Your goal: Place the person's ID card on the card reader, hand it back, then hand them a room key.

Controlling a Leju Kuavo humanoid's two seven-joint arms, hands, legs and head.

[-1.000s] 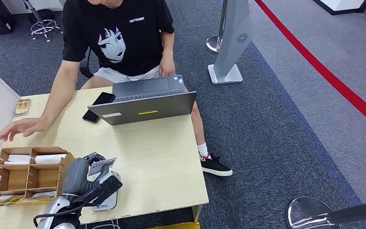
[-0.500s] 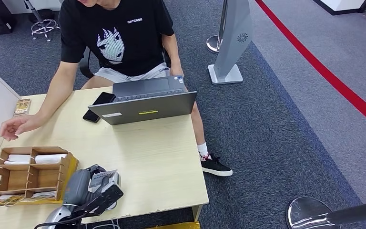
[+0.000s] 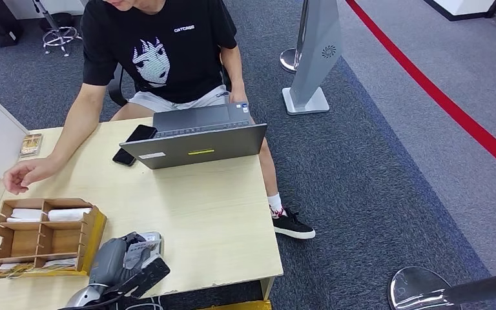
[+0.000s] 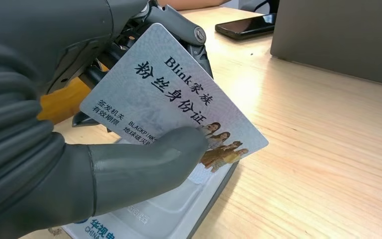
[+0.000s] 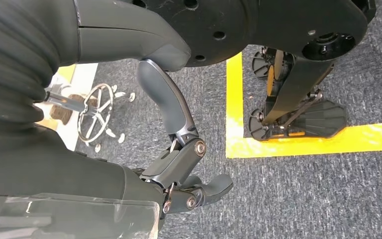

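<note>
Left hand point(image 3: 124, 259) sits at the table's near edge, toward the near-left corner, thumb point(image 4: 144, 167) pressed on the printed face of the ID card point(image 4: 174, 99) with dark fingers behind it: card pinched. Card is tilted, its lower corner over the white tray of the card reader point(image 4: 154, 214); whether the two touch cannot be told. In the head view the card point(image 3: 139, 247) shows as a pale patch above the reader point(image 3: 152, 240), which lies just beside the wooden organizer point(image 3: 42, 237) on that box's right. Organizer compartments hold white rolled items. Right hand point(image 5: 184, 169) hangs over grey carpet beside yellow floor tape, fingers loosely curled inward, nothing in them. Person's hand point(image 3: 22, 173) hovers over the table's left edge, beyond the organizer. Grey laptop point(image 3: 194, 143) stands open at the far edge, its lid back toward the robot; black phone point(image 3: 134, 143) lies just left of it. A small packet point(image 3: 30, 144) lies at the far-left corner.
</note>
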